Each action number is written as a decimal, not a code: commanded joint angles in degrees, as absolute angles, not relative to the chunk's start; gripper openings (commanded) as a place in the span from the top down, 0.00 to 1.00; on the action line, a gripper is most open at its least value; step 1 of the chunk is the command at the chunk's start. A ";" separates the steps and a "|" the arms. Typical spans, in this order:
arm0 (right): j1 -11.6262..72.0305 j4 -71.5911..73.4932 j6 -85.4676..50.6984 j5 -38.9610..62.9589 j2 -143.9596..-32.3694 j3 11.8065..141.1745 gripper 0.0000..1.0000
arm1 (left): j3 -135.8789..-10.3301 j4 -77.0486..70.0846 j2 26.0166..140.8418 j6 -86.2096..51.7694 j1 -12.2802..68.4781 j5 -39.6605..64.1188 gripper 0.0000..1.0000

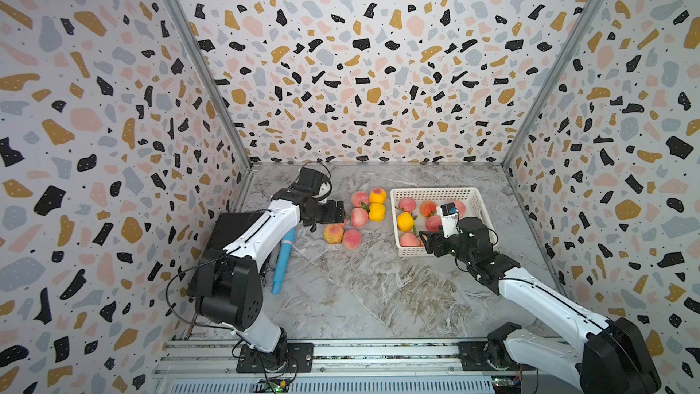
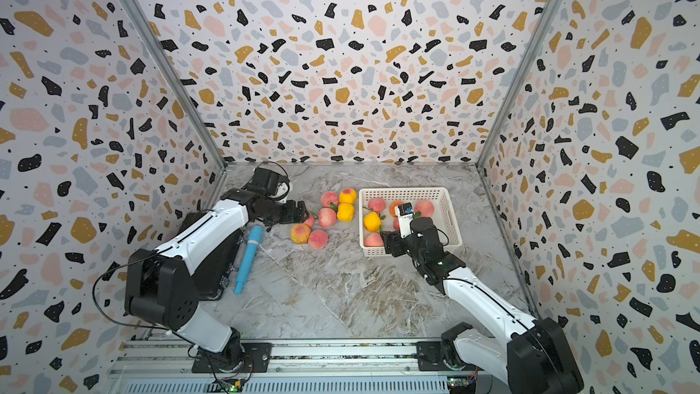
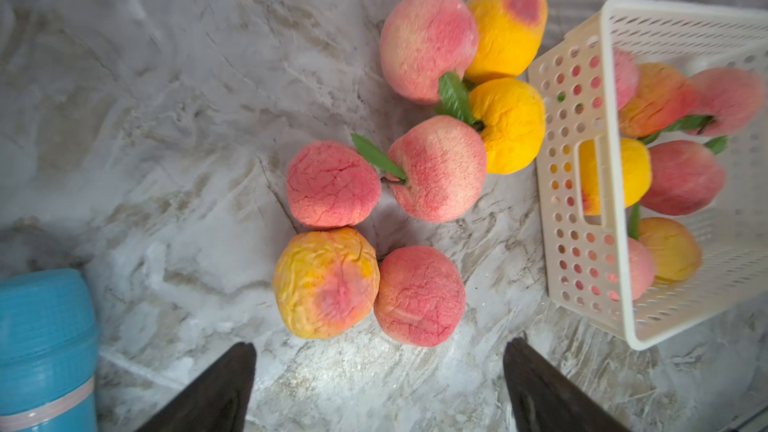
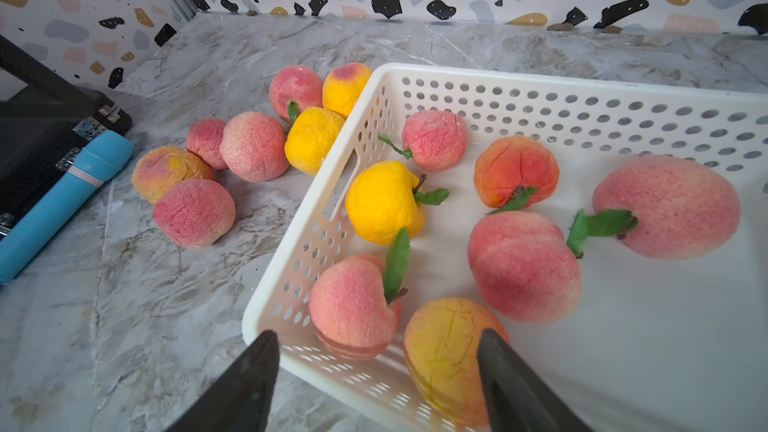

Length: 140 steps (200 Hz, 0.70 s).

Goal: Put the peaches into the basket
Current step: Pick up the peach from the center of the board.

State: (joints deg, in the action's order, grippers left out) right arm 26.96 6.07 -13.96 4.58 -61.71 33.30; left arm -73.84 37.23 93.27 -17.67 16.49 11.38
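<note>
Several peaches lie in a loose cluster on the marble table left of the basket, among them a pink one (image 1: 352, 239) and a yellow-orange one (image 1: 333, 233). The white lattice basket (image 1: 435, 192) holds several more peaches (image 4: 521, 265). My left gripper (image 3: 380, 349) hangs open just short of the cluster's two nearest peaches (image 3: 419, 295), with nothing between its fingers. My right gripper (image 4: 379, 337) stands open over the basket's near left corner (image 4: 266, 317), above a leafed pink peach (image 4: 351, 305) and a yellow-orange peach (image 4: 444, 355), gripping neither.
A blue cylindrical tool (image 1: 283, 259) lies on the table beside a flat black box (image 1: 231, 227) under my left arm. Patterned walls close in the table at the back and both sides. Bare marble stretches between the arms in front.
</note>
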 commanded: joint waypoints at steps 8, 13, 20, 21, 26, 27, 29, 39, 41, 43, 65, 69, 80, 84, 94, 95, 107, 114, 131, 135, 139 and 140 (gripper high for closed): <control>27.16 5.80 -14.64 2.76 -60.78 33.30 0.25 | -74.43 38.84 96.82 -19.46 18.24 6.50 0.06; 27.24 5.55 -14.54 2.58 -60.76 33.39 0.25 | -74.65 38.92 97.47 -19.59 18.43 6.06 0.06; 27.24 5.24 -14.45 2.18 -60.53 33.44 0.25 | -74.95 39.02 98.62 -19.90 18.68 5.43 0.07; 27.24 5.21 -14.43 2.15 -60.50 33.42 0.25 | -75.00 39.02 98.70 -19.93 18.70 5.35 0.07; 27.33 5.11 -14.47 1.88 -60.39 33.40 0.25 | -75.19 39.02 99.51 -20.11 18.74 5.05 0.09; 27.33 5.10 -14.49 1.82 -60.34 33.40 0.25 | -75.17 39.02 99.68 -20.12 18.73 5.07 0.09; 27.29 5.10 -14.50 1.75 -60.31 33.35 0.25 | -75.24 38.98 99.96 -20.17 18.75 5.05 0.10; 27.29 5.12 -14.44 1.71 -60.12 33.31 0.25 | -75.56 39.01 101.26 -20.47 18.72 4.72 0.12; 27.26 5.21 -14.47 1.70 -60.12 33.31 0.25 | -75.58 38.96 101.50 -20.61 18.72 4.56 0.12; 27.27 5.24 -14.43 1.79 -60.16 33.31 0.25 | -75.58 38.85 101.68 -20.64 18.72 4.41 0.12; 27.39 5.15 -14.50 2.11 -60.47 33.40 0.25 | -75.54 37.69 102.91 -21.17 18.73 3.60 0.15; 27.49 5.17 -14.49 2.07 -60.51 33.46 0.25 | -75.63 37.66 103.18 -21.11 18.73 3.60 0.15; 27.48 5.19 -14.46 2.07 -60.55 33.49 0.25 | -75.72 37.29 103.85 -21.10 18.72 3.65 0.15; 27.51 5.19 -14.49 2.15 -60.56 33.49 0.26 | -75.68 37.14 104.12 -21.11 18.74 3.56 0.15; 27.58 5.26 -14.43 2.10 -60.56 33.49 0.25 | -75.62 36.75 104.74 -21.10 18.78 3.09 0.15; 27.55 5.22 -14.42 2.11 -60.56 33.49 0.26 | -75.60 36.66 104.80 -21.10 18.75 3.04 0.15; 27.66 5.19 -14.36 1.98 -60.64 33.49 0.26 | -75.67 36.48 105.32 -21.14 18.75 2.58 0.17; 27.63 5.11 -14.39 2.02 -60.73 33.49 0.25 | -75.77 36.32 105.54 -21.13 18.79 2.26 0.19; 27.60 5.10 -14.41 1.86 -60.73 33.51 0.26 | -75.77 36.11 106.04 -21.15 18.72 1.88 0.26; 27.65 5.10 -14.40 1.84 -60.73 33.52 0.26 | -75.74 36.06 106.16 -21.10 18.79 1.92 0.28; 27.66 5.04 -14.33 1.76 -60.73 33.57 0.26 | -75.72 36.04 106.17 -21.09 18.77 2.13 0.29; 27.63 5.02 -14.28 1.76 -60.73 33.57 0.26 | -75.70 36.04 106.17 -21.14 18.79 2.12 0.29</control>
State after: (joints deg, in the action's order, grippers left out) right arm 27.38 5.93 -14.13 2.70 -61.65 33.28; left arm -74.08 36.95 105.73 -20.78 18.57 3.36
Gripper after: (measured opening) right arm 0.743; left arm 0.736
